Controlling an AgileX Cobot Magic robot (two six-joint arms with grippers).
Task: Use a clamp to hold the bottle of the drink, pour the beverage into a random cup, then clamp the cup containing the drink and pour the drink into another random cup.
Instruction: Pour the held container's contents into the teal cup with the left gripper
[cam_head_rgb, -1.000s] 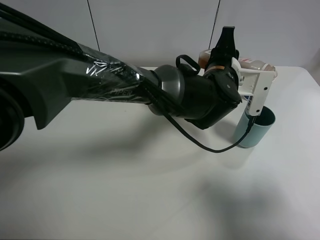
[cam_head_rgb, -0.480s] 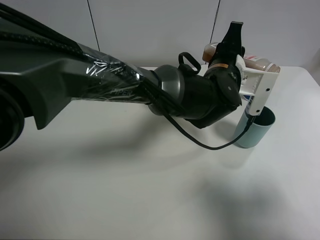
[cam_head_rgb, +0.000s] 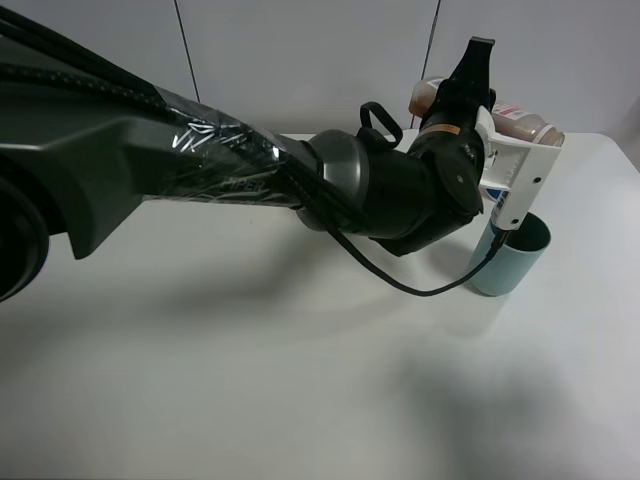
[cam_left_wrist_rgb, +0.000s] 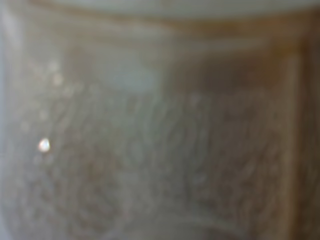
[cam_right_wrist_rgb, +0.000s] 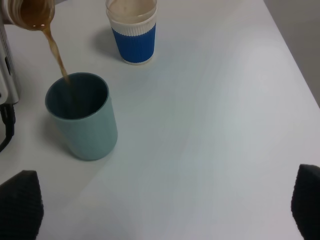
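Nearest the high camera, along the front and left: bare white table (cam_head_rgb: 200, 400). Above it, the dark left arm (cam_head_rgb: 200, 170), wrapped in shiny film, stretched across the middle toward the far right. Under the wrist, a black cable (cam_head_rgb: 400, 282) sagging in a loop close to the tabletop. Further along, left gripper (cam_head_rgb: 468, 100) clamped tight on the bottle (cam_head_rgb: 525, 122), tipped close to level and held high over the teal cup (cam_head_rgb: 510, 262). In front of the cup's rim, a white camera bracket (cam_head_rgb: 515, 175) hanging down from the wrist.

From the left wrist camera, only a blurred, pale brown, see-through surface pressed right up against the lens, filling the whole view. No fingers visible there.

From the right wrist camera, closest in, two dark fingertips (cam_right_wrist_rgb: 20, 202) of the right gripper (cam_right_wrist_rgb: 164, 207), spread as wide as can be, holding nothing, with only bare table between them. Beyond those, the teal cup again, upright on the table, taking a thin brown stream (cam_right_wrist_rgb: 56, 55) from the bottle's mouth above its rim. Farther off, well apart from the teal cup, a blue cup (cam_right_wrist_rgb: 132, 40) with a white rim, upright, pale beige at the top; lid or drink, cannot tell.

Farthest back, past the table edge, plain grey wall panels (cam_head_rgb: 300, 60).
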